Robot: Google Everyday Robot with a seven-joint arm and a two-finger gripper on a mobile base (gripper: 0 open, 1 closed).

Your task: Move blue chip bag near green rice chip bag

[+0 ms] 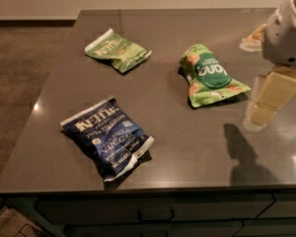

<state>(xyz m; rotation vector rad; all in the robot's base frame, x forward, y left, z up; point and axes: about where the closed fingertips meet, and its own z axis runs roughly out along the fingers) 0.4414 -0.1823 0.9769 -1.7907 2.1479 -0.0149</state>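
Note:
The blue chip bag (107, 138), navy with white "Kettle" lettering, lies flat near the front left of the dark countertop (177, 132). The green rice chip bag (209, 76), bright green with a dark oval label, lies to the right of the middle, well apart from the blue bag. My gripper (262, 113), with cream-coloured fingers under a white arm housing (286, 33), hangs over the right side of the counter. It is just right of the green rice chip bag, far from the blue bag, and holds nothing that I can see.
An olive-green Kettle bag (118, 49) lies at the back left. One pale finger of my gripper is at the back right, partly hidden behind the arm. The counter's front edge is just below the blue bag, with drawers (153, 214) under it. Floor lies to the left.

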